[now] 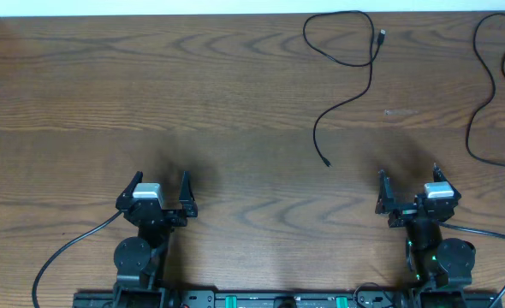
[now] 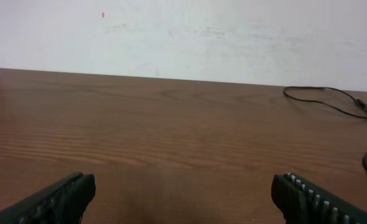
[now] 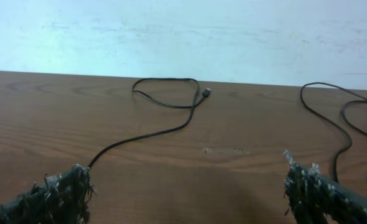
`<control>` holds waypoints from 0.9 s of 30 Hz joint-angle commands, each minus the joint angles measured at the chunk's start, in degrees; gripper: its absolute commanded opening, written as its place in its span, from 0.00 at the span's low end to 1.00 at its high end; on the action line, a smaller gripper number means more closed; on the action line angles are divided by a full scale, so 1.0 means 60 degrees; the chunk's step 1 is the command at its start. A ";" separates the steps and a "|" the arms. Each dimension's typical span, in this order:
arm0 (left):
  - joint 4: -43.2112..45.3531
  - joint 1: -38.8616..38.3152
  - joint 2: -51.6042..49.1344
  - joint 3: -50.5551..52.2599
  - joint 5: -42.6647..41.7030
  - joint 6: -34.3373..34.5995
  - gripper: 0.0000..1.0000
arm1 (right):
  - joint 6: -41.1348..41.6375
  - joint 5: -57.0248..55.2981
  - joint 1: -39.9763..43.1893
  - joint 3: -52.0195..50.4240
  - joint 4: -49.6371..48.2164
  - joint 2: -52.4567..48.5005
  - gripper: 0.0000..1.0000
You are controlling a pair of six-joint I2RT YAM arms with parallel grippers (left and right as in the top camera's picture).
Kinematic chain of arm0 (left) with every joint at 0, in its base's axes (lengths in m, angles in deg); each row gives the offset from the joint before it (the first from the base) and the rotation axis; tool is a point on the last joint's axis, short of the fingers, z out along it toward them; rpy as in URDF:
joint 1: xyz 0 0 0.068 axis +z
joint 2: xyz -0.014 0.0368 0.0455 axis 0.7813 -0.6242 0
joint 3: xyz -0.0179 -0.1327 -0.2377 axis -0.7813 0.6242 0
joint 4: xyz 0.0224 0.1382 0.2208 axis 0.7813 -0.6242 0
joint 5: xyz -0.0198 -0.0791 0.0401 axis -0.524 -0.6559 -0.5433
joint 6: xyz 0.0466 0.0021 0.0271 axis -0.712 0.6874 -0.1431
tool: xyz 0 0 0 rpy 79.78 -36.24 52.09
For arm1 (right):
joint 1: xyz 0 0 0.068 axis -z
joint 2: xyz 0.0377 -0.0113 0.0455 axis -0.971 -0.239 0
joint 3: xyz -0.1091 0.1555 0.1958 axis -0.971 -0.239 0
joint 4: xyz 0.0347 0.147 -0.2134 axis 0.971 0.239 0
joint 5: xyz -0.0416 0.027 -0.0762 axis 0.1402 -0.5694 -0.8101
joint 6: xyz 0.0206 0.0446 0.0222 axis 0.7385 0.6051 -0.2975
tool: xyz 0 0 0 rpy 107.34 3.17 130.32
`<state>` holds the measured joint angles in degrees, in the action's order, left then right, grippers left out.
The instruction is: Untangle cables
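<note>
Two thin black cables lie apart on the wooden table. One cable (image 1: 372, 73) loops at the far centre-right; its plug (image 1: 382, 36) is near the back edge and its other end (image 1: 327, 162) points toward me. The second cable (image 1: 492, 85) snakes along the far right. My left gripper (image 1: 160, 180) stands open over bare wood at the near left, far from both. My right gripper (image 1: 409, 175) is open too, just right of the first cable's near end. In the right wrist view the first cable (image 3: 171, 129) runs past my left finger and the second cable (image 3: 323, 83) lies ahead right. Nothing is between either pair of fingers.
A white wall runs along the table's far edge (image 1: 150, 17). Thicker black arm cables (image 1: 73, 248) trail near the front edge by both arm bases. The left wrist view catches a cable (image 2: 333, 99) far off at its right.
</note>
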<state>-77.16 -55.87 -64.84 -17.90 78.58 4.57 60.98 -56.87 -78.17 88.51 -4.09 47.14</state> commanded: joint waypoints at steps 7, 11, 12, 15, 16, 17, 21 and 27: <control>-0.0430 0.0058 0.0066 0.0131 0.0127 -0.0164 0.96 | -0.0051 -0.0208 -0.0058 -0.0015 0.0076 0.0076 0.99; -0.0430 0.0058 0.0066 0.0131 0.0127 -0.0164 0.96 | 0.0590 -0.0477 -0.0058 -0.0015 0.0073 0.0076 0.99; -0.0430 0.0058 0.0066 0.0131 0.0127 -0.0164 0.96 | 0.0623 -0.0492 -0.0058 -0.0015 0.0073 0.0076 0.99; -0.0430 0.0058 0.0066 0.0131 0.0127 -0.0164 0.96 | 0.0543 -0.0488 -0.0058 -0.0015 0.0073 0.0076 0.99; -0.0430 0.0058 0.0066 0.0131 0.0127 -0.0164 0.96 | 0.0397 -0.0488 -0.0058 -0.0015 0.0073 0.0076 0.99; -0.0430 0.0058 0.0066 0.0131 0.0124 -0.0164 0.96 | 0.0324 -0.0484 -0.0058 -0.0015 0.0073 0.0076 0.99; -0.0430 0.0058 0.0066 0.0131 0.0127 -0.0164 0.96 | 0.0313 -0.0488 -0.0058 -0.0015 0.0073 0.0076 0.99; -0.0430 0.0058 0.0066 0.0131 0.0124 -0.0164 0.96 | 0.0153 -0.0466 -0.0058 -0.0015 0.0073 0.0076 0.99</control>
<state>-77.16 -55.87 -64.84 -17.90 78.58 4.57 63.10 -59.10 -78.24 88.51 -4.04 47.17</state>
